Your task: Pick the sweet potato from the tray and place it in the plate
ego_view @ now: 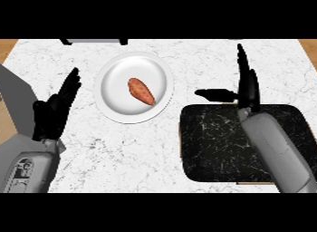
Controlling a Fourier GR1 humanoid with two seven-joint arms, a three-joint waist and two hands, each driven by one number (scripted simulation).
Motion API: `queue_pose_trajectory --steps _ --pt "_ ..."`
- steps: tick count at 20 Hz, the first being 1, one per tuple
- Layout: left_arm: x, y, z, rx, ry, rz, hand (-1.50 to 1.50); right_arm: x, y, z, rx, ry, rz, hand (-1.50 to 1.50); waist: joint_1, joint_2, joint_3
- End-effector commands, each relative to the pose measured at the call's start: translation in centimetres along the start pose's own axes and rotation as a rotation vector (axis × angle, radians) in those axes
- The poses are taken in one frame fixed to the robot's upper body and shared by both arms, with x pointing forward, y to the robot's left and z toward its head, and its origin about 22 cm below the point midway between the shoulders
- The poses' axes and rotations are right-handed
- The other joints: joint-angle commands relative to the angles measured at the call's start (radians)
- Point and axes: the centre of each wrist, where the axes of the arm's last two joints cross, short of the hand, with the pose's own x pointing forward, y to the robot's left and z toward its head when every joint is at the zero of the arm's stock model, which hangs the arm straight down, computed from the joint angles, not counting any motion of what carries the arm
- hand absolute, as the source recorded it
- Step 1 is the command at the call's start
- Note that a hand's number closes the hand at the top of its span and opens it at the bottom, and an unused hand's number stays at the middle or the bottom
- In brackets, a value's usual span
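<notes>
In the head view we see the tapered orange sweet potato (pixel 141 91) lying in the glossy white round plate (pixel 114 107), its long axis running from upper left to lower right. Our right hand (pixel 245 84) hovers above the black marbled square tray (pixel 211 145), fingers straight, thumb out. Our left hand (pixel 56 108) rests spread just left of the plate, holding nothing.

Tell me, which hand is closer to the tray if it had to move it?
Probably the right hand: its arm lies across the black tray. The left hand rests just left of the plate with the sweet potato.
</notes>
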Motion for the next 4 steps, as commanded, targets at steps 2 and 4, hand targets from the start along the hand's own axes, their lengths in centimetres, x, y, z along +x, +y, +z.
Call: queue_pose_trajectory --steps 2,4 --pt "-1.5 0.1 0.3 0.006 -0.004 -0.002 0.0 -0.5 -2.6 -1.4 0.007 0.013 -0.022 -1.5 0.003 0.001 0.0" --pt "-1.1 1.4 0.4 0.011 0.002 0.004 0.0 -1.6 -4.6 -1.9 0.01 0.013 0.0 -1.5 0.005 0.002 0.0"
